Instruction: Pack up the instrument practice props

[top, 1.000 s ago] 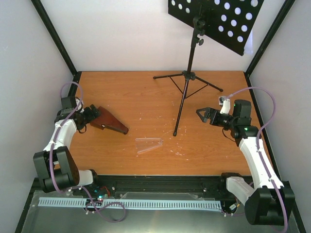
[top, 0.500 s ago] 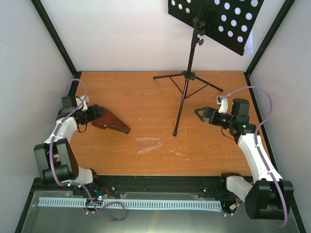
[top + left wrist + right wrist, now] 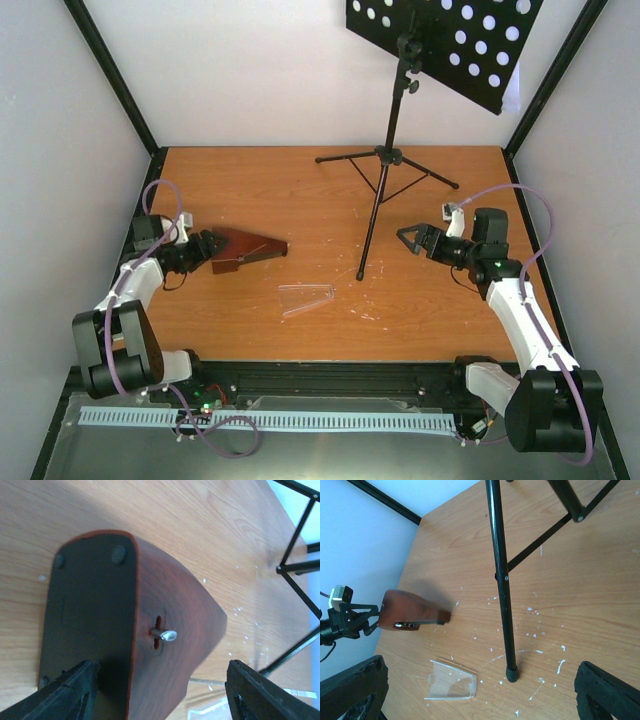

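Gripped only at its base by the half-closed left gripper on the left of the table, the wooden metronome could have been levered loose by its own overhang, while the right gripper was spread wide and empty.

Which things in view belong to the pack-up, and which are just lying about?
For the job:
- metronome
- clear cover
- music stand
No sheet music clearly shows.

Just there:
- white flecks on the table
- ribbed strip at the near edge
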`<state>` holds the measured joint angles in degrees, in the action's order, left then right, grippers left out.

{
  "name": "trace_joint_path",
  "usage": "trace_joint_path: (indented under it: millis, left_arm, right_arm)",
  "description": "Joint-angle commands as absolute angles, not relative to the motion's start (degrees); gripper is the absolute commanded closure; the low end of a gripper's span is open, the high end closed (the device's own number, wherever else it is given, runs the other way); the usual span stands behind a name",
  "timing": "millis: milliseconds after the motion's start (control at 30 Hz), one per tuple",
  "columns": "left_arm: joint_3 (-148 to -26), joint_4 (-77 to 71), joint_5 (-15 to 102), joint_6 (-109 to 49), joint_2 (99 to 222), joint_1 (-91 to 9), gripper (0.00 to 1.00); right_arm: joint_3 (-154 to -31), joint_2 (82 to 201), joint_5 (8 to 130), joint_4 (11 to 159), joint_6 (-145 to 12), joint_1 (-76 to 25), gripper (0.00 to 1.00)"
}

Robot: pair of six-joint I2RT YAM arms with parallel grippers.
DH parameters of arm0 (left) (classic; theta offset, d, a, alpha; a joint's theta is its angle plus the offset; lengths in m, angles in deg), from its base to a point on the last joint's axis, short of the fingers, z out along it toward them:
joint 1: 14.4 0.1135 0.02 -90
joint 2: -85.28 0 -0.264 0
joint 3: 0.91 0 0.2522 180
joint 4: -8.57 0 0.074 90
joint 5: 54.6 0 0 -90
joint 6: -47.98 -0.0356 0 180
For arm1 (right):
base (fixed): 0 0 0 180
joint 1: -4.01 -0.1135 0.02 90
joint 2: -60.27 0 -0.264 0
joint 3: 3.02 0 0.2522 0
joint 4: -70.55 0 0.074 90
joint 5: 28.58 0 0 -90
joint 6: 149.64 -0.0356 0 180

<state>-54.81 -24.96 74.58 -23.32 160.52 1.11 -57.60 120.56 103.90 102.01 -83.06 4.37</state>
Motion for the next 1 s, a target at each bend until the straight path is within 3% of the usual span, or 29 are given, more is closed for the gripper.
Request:
trace_joint_path:
  millis: [0, 233, 367, 700, 833, 967]
  left_arm:
    - [-53.66, -26.07, 81.59, -20.91, 157.46, -0.11, 0.28]
    - [-52.36, -27.31, 85.18, -19.42, 154.68, -3.23, 0.25]
    - [-52.87, -26.69, 83.28, -17.94, 154.37, -10.3, 0.24]
    - [-72.63, -39.26, 59.47, -25.15, 151.8, -13.87, 0.13]
    - [-82.34, -41.94, 62.07, -30.4, 161.72, -13.87, 0.04]
    - [-90.61, -45.39, 63.22, -33.95, 175.18, -14.45, 0.07]
  right_arm:
    - [-56.1, 119.81, 104.64, 99.39, -85.17, 2.87, 0.0]
    - [-55.68, 120.36, 103.96, 98.73, -85.8, 1.75, 0.0]
    - [-55.28, 119.49, 103.71, 98.82, -86.0, 1.46, 0.0]
    - [-55.73, 114.8, 102.39, 103.42, -84.25, 1.37, 0.0]
    - [-55.46, 114.11, 102.54, 104.15, -83.9, 1.35, 0.0]
    - [-55.31, 112.79, 102.6, 104.94, -83.92, 1.36, 0.0]
